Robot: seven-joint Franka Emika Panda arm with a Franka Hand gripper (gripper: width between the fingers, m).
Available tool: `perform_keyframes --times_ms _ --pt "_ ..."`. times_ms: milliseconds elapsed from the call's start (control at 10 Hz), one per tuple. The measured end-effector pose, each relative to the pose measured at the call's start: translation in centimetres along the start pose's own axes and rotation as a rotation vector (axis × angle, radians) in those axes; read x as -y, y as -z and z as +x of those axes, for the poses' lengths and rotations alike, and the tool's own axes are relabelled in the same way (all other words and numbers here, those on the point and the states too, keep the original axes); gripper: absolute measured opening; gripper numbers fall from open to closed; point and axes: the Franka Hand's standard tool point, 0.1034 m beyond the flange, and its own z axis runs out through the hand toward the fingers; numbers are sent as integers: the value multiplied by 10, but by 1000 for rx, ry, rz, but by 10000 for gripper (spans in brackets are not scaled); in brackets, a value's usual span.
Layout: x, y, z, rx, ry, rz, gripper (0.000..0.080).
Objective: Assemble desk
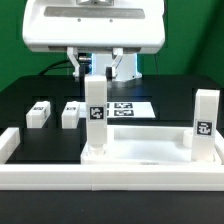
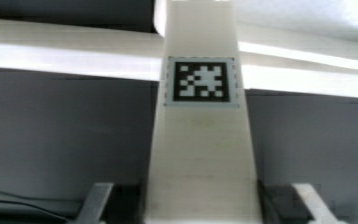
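Jaws are closed on the leg, one on each side of the upper end of this upright leg (image 1: 95,112). In the wrist view a finger is seen at each of the leg's sides, and the leg is gripped. The gripper (image 1: 97,68) is held above the tabletop panel (image 1: 150,148), over the panel's end on the exterior view's left. In the wrist view the two fingers (image 2: 101,200) are shown flanking the leg, and the leg's square black-and-white tag (image 2: 202,80) is turned toward the camera.

This leg is stood on the tabletop panel at that same end. Whether it is seated fast in the panel cannot be told. A second leg (image 1: 205,120) is stood upright at the panel's opposite end, on the exterior view's right, with a tag on its facing side. The panel itself is laid flat on the black table (image 1: 20,100).

Two more legs are laid loose on the table beyond the panel, toward the exterior view's left. One (image 1: 70,113) is near the panel's end, and the other (image 1: 38,113) is farther out on the same side, apart from the first. The marker board (image 1: 125,108) is laid flat behind the panel, partly hidden by the upright leg. The border wall (image 1: 110,182) is run along the panel's near edge, just beside it, and is turned back past the panel's end on the exterior view's left.
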Motion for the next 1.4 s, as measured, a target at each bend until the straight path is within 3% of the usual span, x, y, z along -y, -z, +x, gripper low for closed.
perform_keyframes --times_ms 200,400,700,800,900,1000,1100,1400 --pt "-2 -5 -2 -10 1 -13 291" --pt "-1 -6 1 -72 11 -50 291" --pt "0 -6 2 -84 13 -57 291" --pt "0 -7 1 -83 13 -57 356" --pt "0 -7 1 -83 13 -57 521" --pt "0 -7 1 -83 13 -57 521" --pt "0 -7 1 -83 13 -57 626" --pt "0 -7 1 -83 13 -57 643"
